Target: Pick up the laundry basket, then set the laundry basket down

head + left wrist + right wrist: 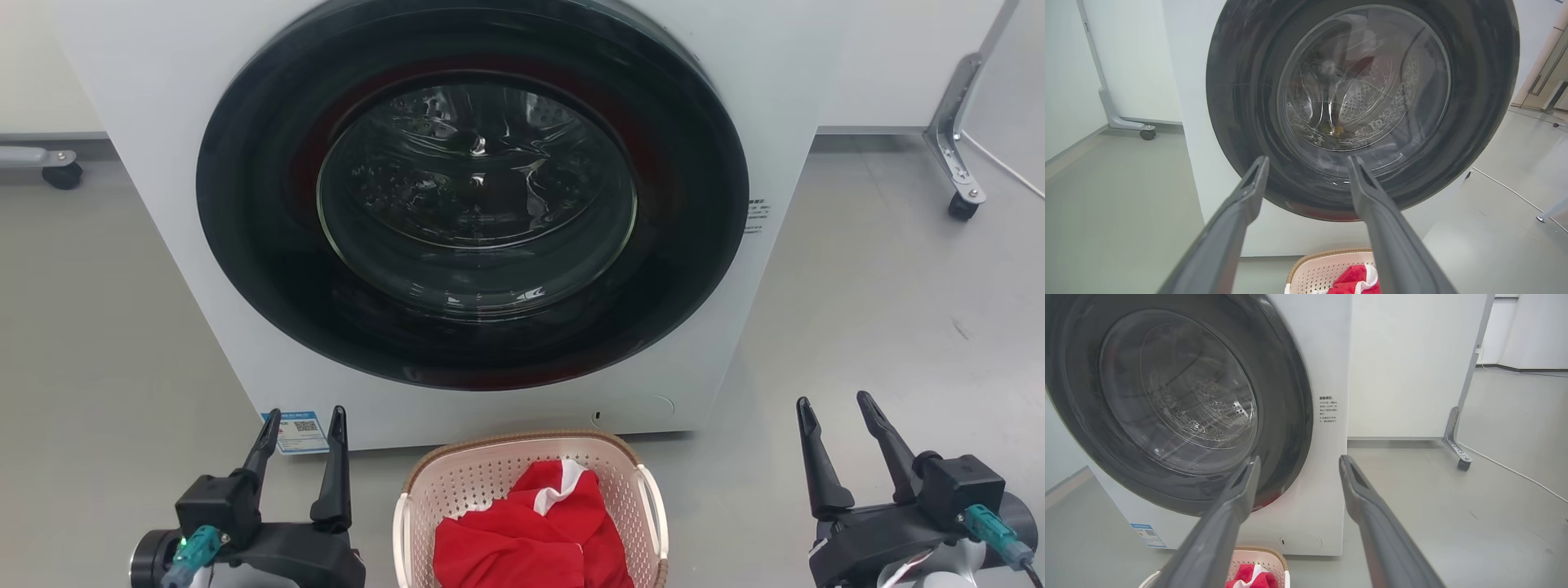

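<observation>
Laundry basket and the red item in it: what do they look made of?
The laundry basket looks like matte moulded plastic: rows of even holes, brown woven-look rim, smooth white handles. The red item looks like soft cloth: it folds and creases.

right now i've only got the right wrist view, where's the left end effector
Observer: The left end effector is open, left of the laundry basket, touching nothing.
Operator: both handles free
Observer: Yes. The head view shows the left handle and the right handle, both ungripped.
Operator: what's inside
Observer: A red cloth with a white patch is heaped across its middle.
</observation>
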You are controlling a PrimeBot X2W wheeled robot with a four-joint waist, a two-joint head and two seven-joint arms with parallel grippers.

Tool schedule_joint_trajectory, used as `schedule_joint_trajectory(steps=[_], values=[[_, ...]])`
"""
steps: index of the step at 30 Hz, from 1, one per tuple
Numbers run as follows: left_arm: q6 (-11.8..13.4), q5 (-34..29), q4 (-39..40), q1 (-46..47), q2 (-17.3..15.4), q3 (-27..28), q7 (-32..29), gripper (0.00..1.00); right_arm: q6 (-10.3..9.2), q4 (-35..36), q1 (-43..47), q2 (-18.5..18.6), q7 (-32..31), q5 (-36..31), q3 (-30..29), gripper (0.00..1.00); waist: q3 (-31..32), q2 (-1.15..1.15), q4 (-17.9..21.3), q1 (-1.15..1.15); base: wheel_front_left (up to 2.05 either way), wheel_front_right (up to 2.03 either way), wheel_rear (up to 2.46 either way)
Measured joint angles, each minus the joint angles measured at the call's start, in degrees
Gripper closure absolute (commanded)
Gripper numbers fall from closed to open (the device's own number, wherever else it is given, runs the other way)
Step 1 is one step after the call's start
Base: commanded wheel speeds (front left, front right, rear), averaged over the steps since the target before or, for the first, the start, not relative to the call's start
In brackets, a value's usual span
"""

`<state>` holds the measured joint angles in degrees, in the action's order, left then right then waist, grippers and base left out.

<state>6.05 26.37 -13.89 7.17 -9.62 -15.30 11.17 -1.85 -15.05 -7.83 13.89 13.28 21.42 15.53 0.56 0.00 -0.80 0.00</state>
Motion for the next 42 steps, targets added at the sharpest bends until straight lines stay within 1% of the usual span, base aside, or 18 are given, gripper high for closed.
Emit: schedule_joint_trajectory(steps=[6, 20, 21, 33, 42], values=[[0.6, -3.0, -0.1, 0.0, -0.3, -0.4, 0.1, 0.00, -0.49, -0.2, -0.5, 0.6, 1.0, -3.5, 0.9, 0.00, 0.1, 0.00, 0.0, 0.00, 0.00, 0.00, 0.00], [0.6, -2.9, -0.5, 0.0, -0.2, 0.4, -0.9, 0.00, -0.49, -1.5, -1.0, 0.6, 1.0, -3.3, 0.5, 0.00, 0.1, 0.00, 0.1, 0.00, 0.00, 0.00, 0.00], [1.0, -2.9, -0.6, 0.0, 0.0, 0.5, -1.0, 0.00, -0.49, -1.6, -1.0, 0.5, 1.0, -3.3, 0.5, 0.00, 0.2, 0.00, 0.1, 0.00, 0.00, 0.00, 0.00], [1.0, -3.2, -0.5, 0.0, 0.6, 0.8, -2.0, 0.00, -0.37, -2.5, -0.9, 0.3, 1.0, -3.1, 0.3, 0.00, 0.0, 0.00, 0.0, 0.00, 0.00, 0.00, 0.00], [1.0, -3.3, -0.1, -0.2, 0.6, 0.7, -2.6, 0.00, -0.16, -2.5, -0.8, 0.2, 1.0, -2.7, 0.1, 0.00, -1.0, 0.00, -0.3, 0.00, 0.00, 0.00, 0.00]])
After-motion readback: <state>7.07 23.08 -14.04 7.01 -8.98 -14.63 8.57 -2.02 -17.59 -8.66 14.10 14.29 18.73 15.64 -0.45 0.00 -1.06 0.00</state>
